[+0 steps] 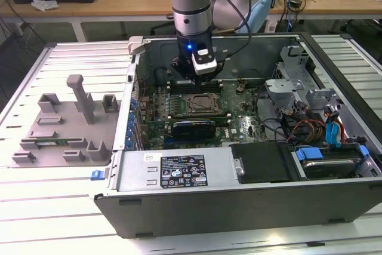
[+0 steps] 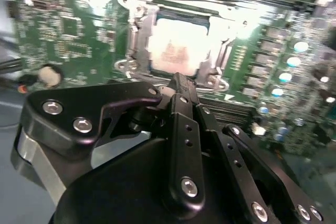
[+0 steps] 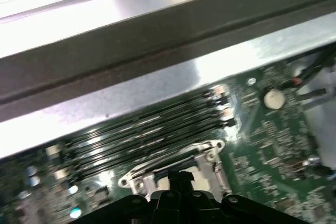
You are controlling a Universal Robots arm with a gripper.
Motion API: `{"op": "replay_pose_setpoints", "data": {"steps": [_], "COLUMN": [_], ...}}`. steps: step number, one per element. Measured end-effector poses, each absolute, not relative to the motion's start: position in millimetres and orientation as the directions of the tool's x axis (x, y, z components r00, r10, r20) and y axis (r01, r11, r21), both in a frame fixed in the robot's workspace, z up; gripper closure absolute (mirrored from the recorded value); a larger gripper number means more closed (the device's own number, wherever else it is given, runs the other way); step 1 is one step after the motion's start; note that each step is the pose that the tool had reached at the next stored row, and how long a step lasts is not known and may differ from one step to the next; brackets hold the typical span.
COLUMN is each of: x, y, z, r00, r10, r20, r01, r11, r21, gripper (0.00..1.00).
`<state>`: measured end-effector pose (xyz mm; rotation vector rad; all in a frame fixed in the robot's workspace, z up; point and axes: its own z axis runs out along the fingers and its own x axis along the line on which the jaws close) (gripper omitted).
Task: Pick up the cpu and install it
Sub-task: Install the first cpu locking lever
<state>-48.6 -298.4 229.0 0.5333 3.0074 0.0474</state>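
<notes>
The cpu (image 2: 176, 51) is a shiny silver square lying flat inside the dark metal socket frame (image 2: 134, 40) on the green motherboard; in the exterior view the socket (image 1: 203, 104) sits mid-board in the open computer case (image 1: 179, 207). My gripper (image 1: 199, 79) hangs just above the board, between the memory slots and the socket's far edge. In both wrist views its black fingertips (image 2: 179, 81) (image 3: 178, 176) meet with nothing between them, a short way above the socket's rim and apart from the cpu.
Memory slots (image 3: 152, 129) run behind the socket, with the case's metal wall (image 3: 157, 40) close beyond. A black shroud (image 1: 262, 162), drive bays and loose cables (image 1: 322, 129) crowd the exterior view's right. A grey fixture tray (image 1: 65, 123) lies outside the case on the left.
</notes>
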Motion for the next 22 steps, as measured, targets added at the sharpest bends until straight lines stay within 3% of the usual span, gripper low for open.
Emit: {"op": "replay_pose_setpoints", "data": {"steps": [10,22], "x": [-41.3,-32.3], "y": [-298.4,-309.0], "z": [229.0,229.0], "r00": [-0.936,-0.939], "r10": [0.344,0.33], "r20": [-0.081,-0.093], "r01": [0.342,0.332], "r11": [0.939,0.943], "r21": [0.039,-0.003], "gripper": [0.89,0.89]}}
